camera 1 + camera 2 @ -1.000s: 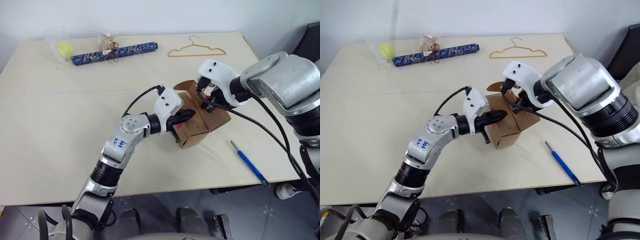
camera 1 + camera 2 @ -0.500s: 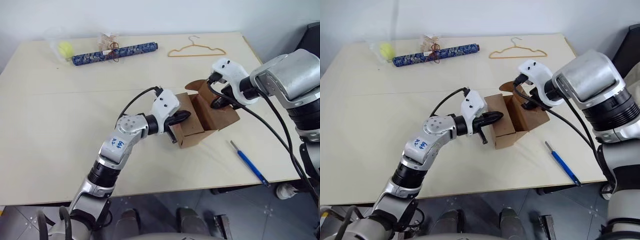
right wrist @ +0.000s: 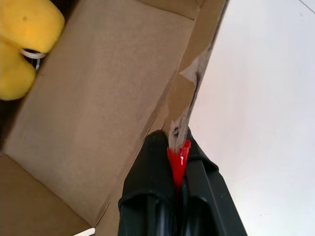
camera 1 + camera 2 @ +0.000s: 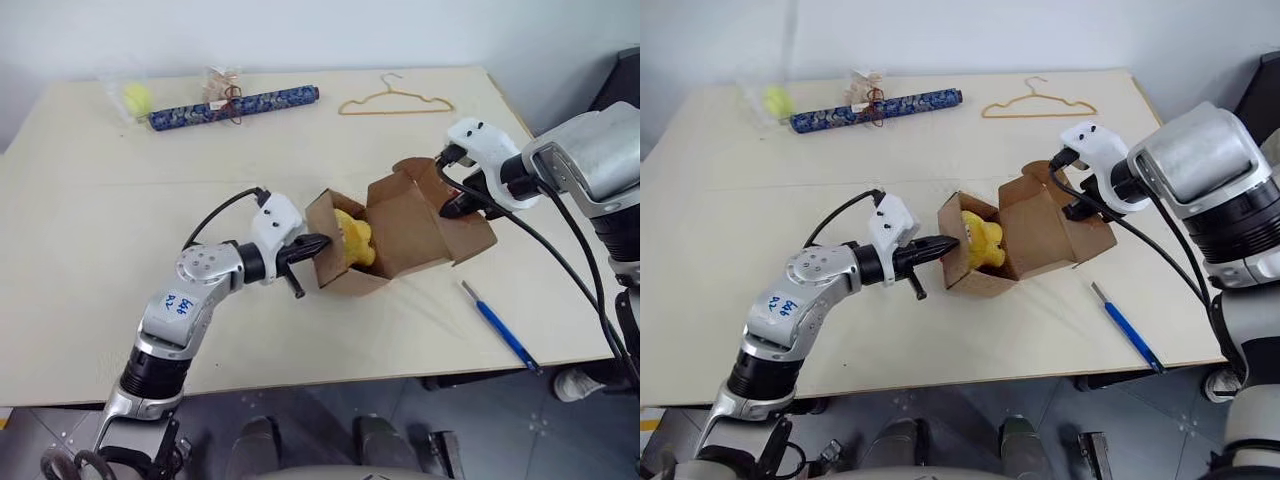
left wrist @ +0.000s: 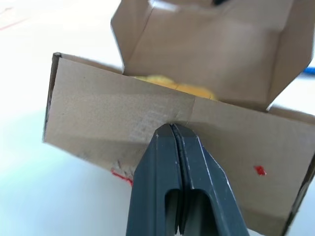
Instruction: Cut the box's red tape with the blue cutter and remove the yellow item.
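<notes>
Table (image 4: pixel 90 250): pale, big, holds all. Box (image 4: pixel 400 225) sits right of centre, open, flap pulled open to right. L side of box is pressed by L gripper (image 5: pixel 172 129), jaws shut against its outer face; red scraps show on that face. R flap (image 3: pixel 189 88) is pinched by R gripper (image 3: pixel 178 147), jaws clenched on the torn flap edge w/ the red tape (image 3: pixel 178 160) caught between the fingertips. R gripper (image 4: pixel 1072 210) is at the box's right side, L gripper (image 4: pixel 940 245) at its left.

Roll (image 4: pixel 235 105): long dark blue patterned, far left of table, lying roughly left-right. Small wrapped bundle (image 4: pixel 222 85) lies on it near its middle. Hanger (image 4: pixel 395 100): thin tan wire, far edge, right of roll, well apart from box.

Cutter (image 4: pixel 500 328): blue, flat on table, near right, just beside box's near-right corner but not touching, no gripper on it.

Yellow item (image 4: pixel 352 238): soft, lumpy, inside open box, toward its left wall; nothing holds it. Ball (image 4: pixel 135 97): yellow-green in clear wrap, far left, beside roll's left end.
</notes>
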Robot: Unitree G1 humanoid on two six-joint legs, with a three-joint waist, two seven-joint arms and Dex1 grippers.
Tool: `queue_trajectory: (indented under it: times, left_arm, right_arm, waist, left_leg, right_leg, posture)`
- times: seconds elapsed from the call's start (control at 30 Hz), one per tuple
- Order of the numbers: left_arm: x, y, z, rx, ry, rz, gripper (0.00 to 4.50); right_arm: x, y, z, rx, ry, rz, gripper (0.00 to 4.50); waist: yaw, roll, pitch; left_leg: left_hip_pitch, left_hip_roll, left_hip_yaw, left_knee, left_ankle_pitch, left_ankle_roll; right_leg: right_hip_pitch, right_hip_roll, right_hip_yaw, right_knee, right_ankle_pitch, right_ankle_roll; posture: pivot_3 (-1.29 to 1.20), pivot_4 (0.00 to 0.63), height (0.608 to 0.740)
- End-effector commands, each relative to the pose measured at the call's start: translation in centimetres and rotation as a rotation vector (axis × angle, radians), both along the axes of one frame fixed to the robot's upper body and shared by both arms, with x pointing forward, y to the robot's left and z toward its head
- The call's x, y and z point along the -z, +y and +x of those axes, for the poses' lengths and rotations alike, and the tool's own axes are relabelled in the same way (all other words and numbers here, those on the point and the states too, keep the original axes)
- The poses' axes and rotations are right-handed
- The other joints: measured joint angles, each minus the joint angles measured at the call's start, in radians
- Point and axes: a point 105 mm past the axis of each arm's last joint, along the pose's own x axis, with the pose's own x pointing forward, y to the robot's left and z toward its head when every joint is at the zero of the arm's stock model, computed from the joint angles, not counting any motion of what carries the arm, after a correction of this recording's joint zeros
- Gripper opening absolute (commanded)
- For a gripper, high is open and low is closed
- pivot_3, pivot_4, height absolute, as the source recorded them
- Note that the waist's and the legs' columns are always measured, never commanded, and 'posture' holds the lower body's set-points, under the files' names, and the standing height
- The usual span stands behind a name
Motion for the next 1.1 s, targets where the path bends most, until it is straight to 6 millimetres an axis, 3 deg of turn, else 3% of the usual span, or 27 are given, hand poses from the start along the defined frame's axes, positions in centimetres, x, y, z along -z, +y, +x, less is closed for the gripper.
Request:
queue_trajectory:
  times: [0.03,0.27,0.77,0.83,0.93,1.1]
  left_arm:
    - [-0.2,-0.7,-0.5,0.021,-0.003,-0.007,0.00]
    - [0.1,0.0,-0.8,-0.016,0.020,0.005,0.00]
    - [1.7,1.4,-0.5,-0.071,0.077,0.011,0.00]
    - [1.7,1.6,-0.4,-0.088,0.075,-0.001,0.37]
    - [2.4,1.9,-0.8,-0.085,0.106,0.002,1.06]
    - [2.7,3.3,-1.1,-0.105,0.096,0.028,2.60]
  right_arm:
    - [-0.5,0.5,-0.4,-0.024,-0.014,0.020,0.02]
    - [0.7,1.0,-0.5,-0.011,0.007,0.052,0.02]
    - [1.0,1.6,-0.5,0.007,-0.002,0.114,0.02]
    - [1.1,1.6,-0.6,0.009,0.006,0.138,0.00]
    - [1.0,1.5,-0.8,0.000,-0.002,0.166,0.67]
    - [-0.4,-0.4,-1.2,0.001,-0.065,0.242,2.35]
  waist:
    - [0.003,0.000,0.000]
    - [-0.001,0.000,0.000]
    - [-0.007,0.000,0.000]
    - [-0.007,0.000,0.000]
    - [-0.007,0.000,0.000]
    - [-0.005,0.000,0.000]
  left_leg:
    - [0.000,0.000,0.000,0.000,0.000,0.000]
    - [0.000,0.000,0.000,0.000,0.000,0.000]
    - [0.000,0.000,0.000,0.000,0.000,0.000]
    - [0.000,0.000,0.000,0.000,0.000,0.000]
    - [0.000,0.000,0.000,0.000,0.000,0.000]
    - [0.000,0.000,0.000,0.000,0.000,0.000]
  right_leg:
    - [0.000,0.000,0.000,0.000,0.000,0.000]
    - [-0.001,0.000,0.000,0.001,0.000,0.000]
    - [-0.001,0.000,0.000,0.001,0.000,0.000]
    - [-0.001,0.000,0.000,0.001,0.000,0.000]
    - [-0.001,0.000,0.000,0.001,0.000,0.000]
    - [-0.001,0.000,0.000,0.001,0.000,0.000]
  posture:
    - [0.00,0.150,0.740]
    - [0.00,0.150,0.740]
    - [0.00,0.150,0.740]
    - [0.00,0.150,0.740]
    - [0.00,0.150,0.740]
    - [0.00,0.150,0.740]
